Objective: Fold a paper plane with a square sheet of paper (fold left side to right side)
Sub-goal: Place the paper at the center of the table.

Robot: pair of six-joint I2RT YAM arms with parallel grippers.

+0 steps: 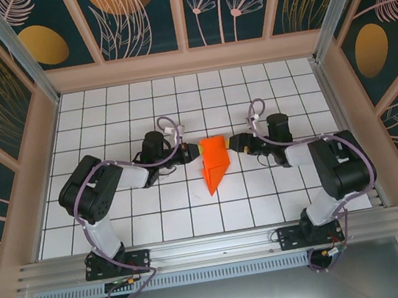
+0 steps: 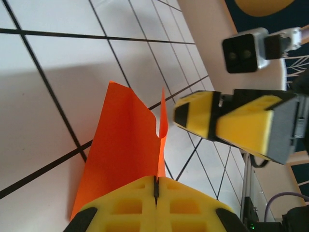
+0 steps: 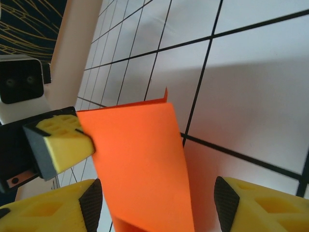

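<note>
- The sheet of paper [image 1: 214, 164] lies mid-counter between the two arms. It is already a narrow creased shape, with its point toward the near edge and its broad end toward the far side.
- The left gripper [image 2: 156, 182] is closed tight on the paper's left edge at the broad end. In the left wrist view the orange edge runs straight into the seam between its yellow fingers [image 2: 190, 205], and that flap stands lifted off the white grid counter [image 1: 118, 205].
- The right gripper [image 3: 154, 205] is spread wide and grips nothing. Its two fingers sit either side of the orange flap, which rises between them without visibly touching either.
- From above, the left gripper [image 1: 193, 152] and right gripper [image 1: 232, 144] face each other across the broad end, near one another.
- Step in hand, as I judge it: the left-over-right fold, with the left half raised but not yet laid across.
- The next move calls for the right gripper to close on the paper's right side while the left gripper lets go.
- The right gripper looks placed to receive or steady the flap, and a press along the fold would follow.
- Risk: thin paper may buckle or skew if it is pulled rather than rolled over.
</note>
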